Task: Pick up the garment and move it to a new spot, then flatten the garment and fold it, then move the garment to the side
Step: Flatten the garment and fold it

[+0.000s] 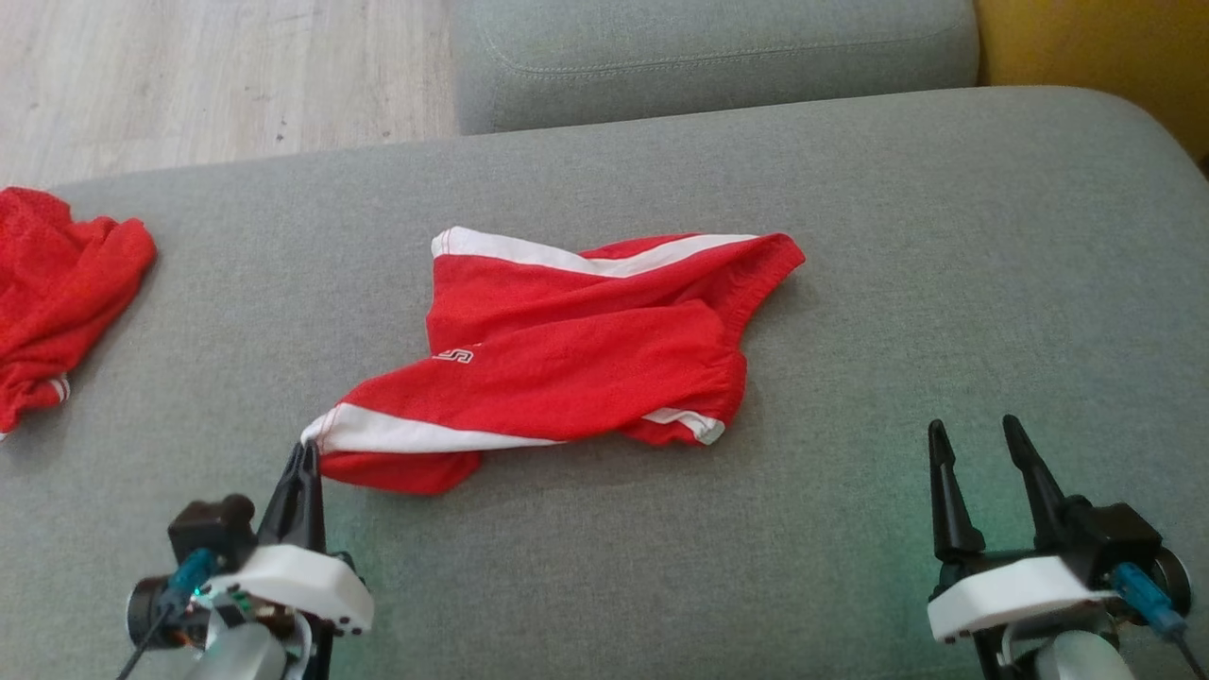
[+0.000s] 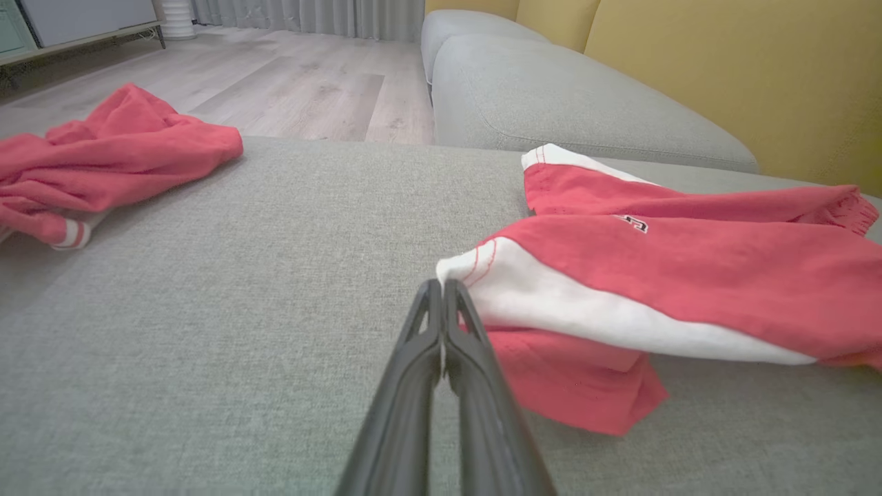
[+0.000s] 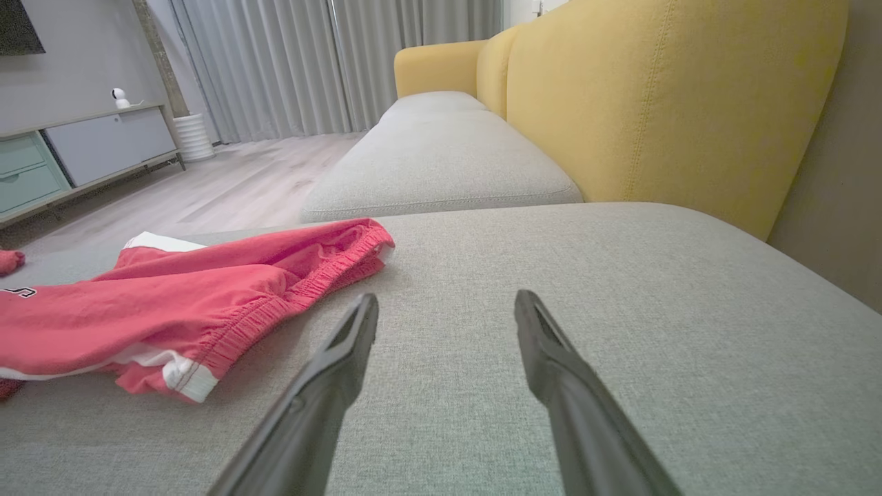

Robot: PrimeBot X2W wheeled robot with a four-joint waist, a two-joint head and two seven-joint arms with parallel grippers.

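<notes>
1. The red shorts [image 1: 586,349] lie crumpled near the middle of the grey sofa cushion [image 1: 897,529]. One leg is folded over the other and the waistband is toward my right.
2. My left gripper [image 1: 307,451] is clenched on the very corner of the white-striped hem. The bite looks thin, with just the edge of the cloth between the tips.
3. My right gripper [image 1: 973,425] stands released with its jaws wide over bare cushion. It is well apart from the shorts and grasps nothing.
4. With so little cloth pinched, a lift or pull could let the corner slip out, and the shorts would stay where they are.
5. Dragging by one corner could twist the legs tighter, since the rest may bunch against the rough cushion. That would make flattening harder.
6. A second red garment [image 1: 57,283] lies at the cushion's left edge, and carrying the shorts that way could tangle the two.
7. If I bring the right gripper in low for the waistband, its fingers could dig into the cushion and miss the cloth.
</notes>
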